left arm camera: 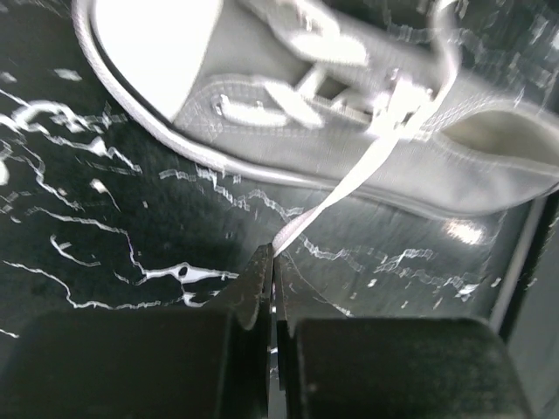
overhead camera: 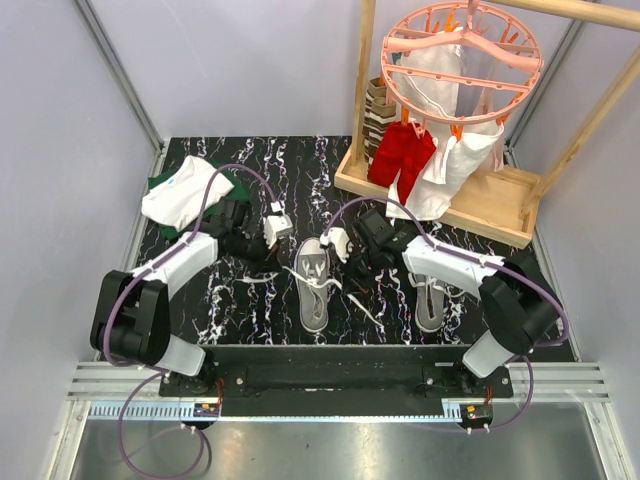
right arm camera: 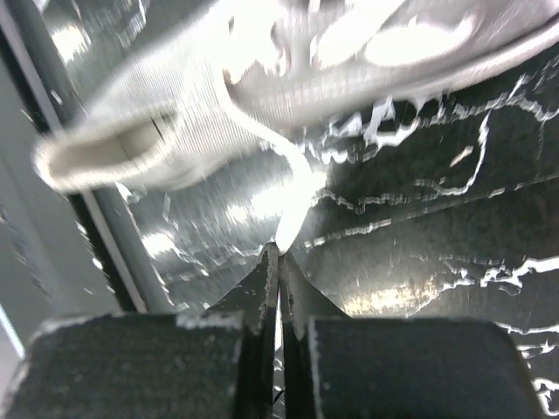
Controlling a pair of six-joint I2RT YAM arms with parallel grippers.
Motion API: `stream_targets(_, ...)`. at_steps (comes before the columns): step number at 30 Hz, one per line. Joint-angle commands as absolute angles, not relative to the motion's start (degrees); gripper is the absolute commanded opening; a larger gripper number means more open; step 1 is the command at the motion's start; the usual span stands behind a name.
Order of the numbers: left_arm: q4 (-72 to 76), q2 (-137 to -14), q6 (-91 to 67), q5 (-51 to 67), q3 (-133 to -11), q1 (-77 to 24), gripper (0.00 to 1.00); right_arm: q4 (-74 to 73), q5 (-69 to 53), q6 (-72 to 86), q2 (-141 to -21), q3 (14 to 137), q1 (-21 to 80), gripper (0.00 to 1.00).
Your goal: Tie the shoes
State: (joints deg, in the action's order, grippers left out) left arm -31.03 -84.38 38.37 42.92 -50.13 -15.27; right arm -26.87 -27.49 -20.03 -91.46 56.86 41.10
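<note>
Action at the middle of the dark marbled worktop [overhead camera: 300, 160], and both tools are committed. The left tool [left arm camera: 271, 258] has its jaws pressed tight together, pinching a white lace [left arm camera: 349, 179] partway along, right at the tips. That lace runs up and away from the tool in a fairly straight line to the eyelets of the grey shoe [left arm camera: 288, 148]. The shoe lies just ahead of the tool, white toe cap off to the tool's left, open heel off to its right. Over to the right tool [right arm camera: 278, 255]: jaws squeezed shut as well, with the second lace [right arm camera: 279, 161] coming down in a curve to the fingertips. The view is blurred and glary here, but the lace does appear nipped at the tips. The same shoe sits just beyond this tool, heel opening towards the tool's left. From above, the shoe lies between the two tools, each close beside it. A second shoe [overhead camera: 430, 305] lies well out on the right tool's outer side, partly under that arm, and neither tool touches it. Folded white and green clothes [overhead camera: 185, 192] lie near the left tool, on its outer side. A wooden rack [overhead camera: 480, 205] stands beyond the right tool, with a pink round hanger [overhead camera: 460, 50] above it carrying red and white garments.
</note>
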Motion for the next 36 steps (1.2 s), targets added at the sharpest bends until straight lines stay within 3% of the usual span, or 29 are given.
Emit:
stream_targets(1,-23.56,-79.28,28.41,48.6,-49.4,-15.29,0.0,-23.83,-29.19,-11.61,-89.75,59.59,40.87,0.0)
stream_targets(8,-23.11,-74.36,29.35,48.87,-46.32,-16.52,0.0,-20.13,-25.49,-7.83,-85.08,58.97,40.25,0.0)
stream_targets(16,-24.35,-72.51,31.64,47.64,-44.12,-18.46,0.0,-21.44,-19.16,-13.27,-88.94,63.89,40.25,0.02)
stream_targets(18,-24.52,-72.6,31.73,47.29,-44.3,-18.46,0.0,-24.85,-19.51,-13.27,-90.26,64.95,40.25,0.14)
stream_targets(19,-24.61,-72.86,31.73,47.29,-44.47,-18.37,0.0,-25.83,-19.69,-13.01,-90.52,64.78,40.25,0.3)
stream_targets(22,-24.7,-73.04,31.99,47.28,-44.74,-18.37,0.0,-27.86,-19.34,-11.95,-90.18,62.76,40.34,0.55)
stream_targets(24,-24.61,-73.21,31.99,47.37,-44.74,-18.37,0.0,-28.12,-17.76,-10.64,-89.3,60.57,40.25,0.57)
stream_targets(26,-24.7,-73.48,32.08,47.46,-44.82,-18.46,0.0,-28.21,-16.8,-9.59,-88.77,59.16,40.25,0.65)
stream_targets(29,-24.7,-73.83,32.26,47.55,-45.0,-18.37,0.0,-28.21,-14.86,-8.53,-89.21,57.57,40.25,0.67)
stream_targets(36,-24.61,-74.27,32.08,47.37,-45.53,-18.54,0.0,-30.58,-12.13,-9.4,-95.26,58.09,40.43,0.6)
